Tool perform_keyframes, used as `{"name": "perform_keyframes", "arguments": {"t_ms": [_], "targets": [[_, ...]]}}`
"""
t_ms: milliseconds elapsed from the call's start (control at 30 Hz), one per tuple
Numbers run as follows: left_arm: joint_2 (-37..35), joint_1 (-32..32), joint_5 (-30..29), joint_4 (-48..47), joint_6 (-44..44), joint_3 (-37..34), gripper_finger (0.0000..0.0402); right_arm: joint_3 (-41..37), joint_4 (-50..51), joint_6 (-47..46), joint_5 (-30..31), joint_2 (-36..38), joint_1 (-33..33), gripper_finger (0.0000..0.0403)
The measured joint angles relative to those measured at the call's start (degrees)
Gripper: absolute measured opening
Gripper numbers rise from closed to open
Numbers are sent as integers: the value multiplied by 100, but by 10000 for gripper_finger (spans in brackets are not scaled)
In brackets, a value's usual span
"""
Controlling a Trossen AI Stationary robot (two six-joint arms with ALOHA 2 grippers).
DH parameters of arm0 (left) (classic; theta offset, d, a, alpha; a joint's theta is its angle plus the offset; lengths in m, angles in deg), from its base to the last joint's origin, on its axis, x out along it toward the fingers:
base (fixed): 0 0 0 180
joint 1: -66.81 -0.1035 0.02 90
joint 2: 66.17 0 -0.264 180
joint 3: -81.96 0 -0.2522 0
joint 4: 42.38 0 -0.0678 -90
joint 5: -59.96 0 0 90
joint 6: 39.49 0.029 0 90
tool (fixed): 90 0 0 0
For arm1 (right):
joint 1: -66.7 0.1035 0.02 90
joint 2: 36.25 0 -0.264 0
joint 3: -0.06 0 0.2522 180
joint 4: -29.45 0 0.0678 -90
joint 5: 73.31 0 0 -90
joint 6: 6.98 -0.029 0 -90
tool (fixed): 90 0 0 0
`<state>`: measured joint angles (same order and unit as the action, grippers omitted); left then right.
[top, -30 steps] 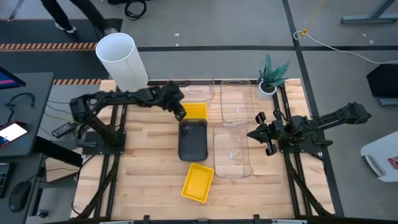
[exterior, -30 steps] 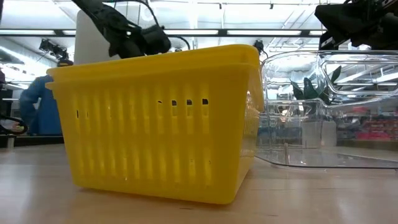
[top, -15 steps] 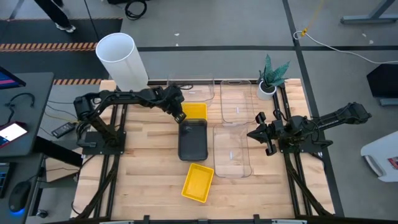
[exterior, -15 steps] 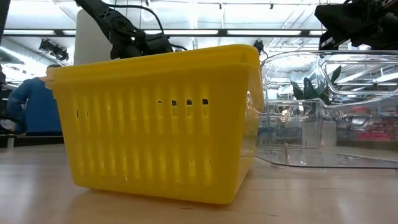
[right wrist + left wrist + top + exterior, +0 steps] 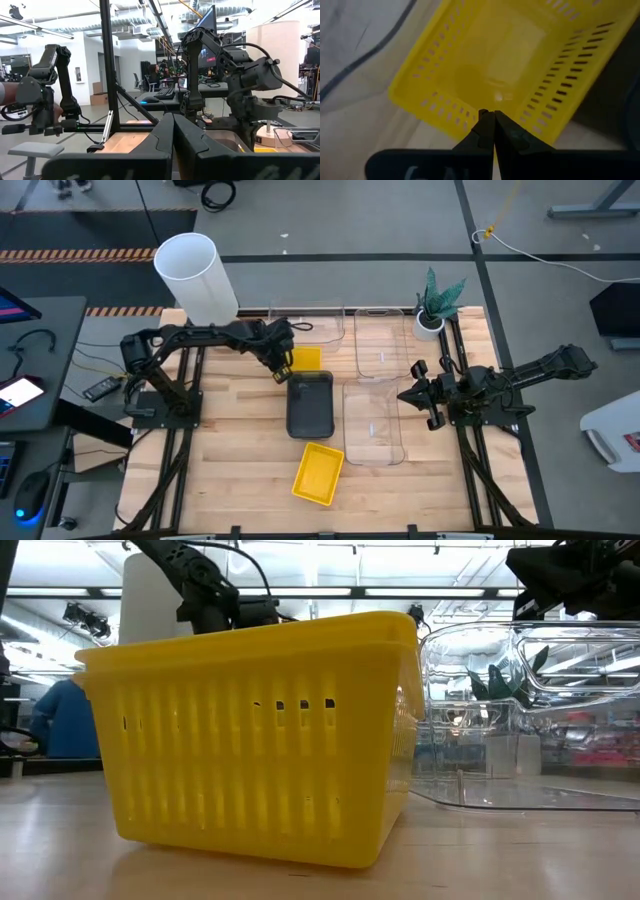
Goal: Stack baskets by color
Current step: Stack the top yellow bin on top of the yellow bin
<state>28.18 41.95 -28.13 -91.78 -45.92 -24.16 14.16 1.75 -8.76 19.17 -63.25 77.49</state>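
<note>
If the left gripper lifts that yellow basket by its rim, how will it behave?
The yellow basket is slotted thin plastic, so probably light. The left gripper pinches one rim edge; it will likely hang tilted. Walls may flex slightly.

On the surface (image 5: 230, 470), one basket (image 5: 309, 404) lies at the middle, another (image 5: 306, 358) just behind it and a third (image 5: 318, 473) in front. Two more baskets (image 5: 374, 423) (image 5: 383, 341) lie to its right, one behind the other.
</note>
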Motion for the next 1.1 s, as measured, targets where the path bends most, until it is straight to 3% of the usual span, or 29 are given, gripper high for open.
{"name": "perform_keyframes", "arguments": {"t_ms": [533, 733, 1100], "targets": [[0, 0, -190, -1818, -72, 32, 13, 0, -2, 0, 0, 0, 0, 16], [-11, 13, -556, -2445, -5, 30, 7, 2, 1, 0, 0, 2, 0, 16], [-951, 331, -1037, -2554, 27, 26, 20, 0, 0, 0, 0, -1, 0, 16]]}}
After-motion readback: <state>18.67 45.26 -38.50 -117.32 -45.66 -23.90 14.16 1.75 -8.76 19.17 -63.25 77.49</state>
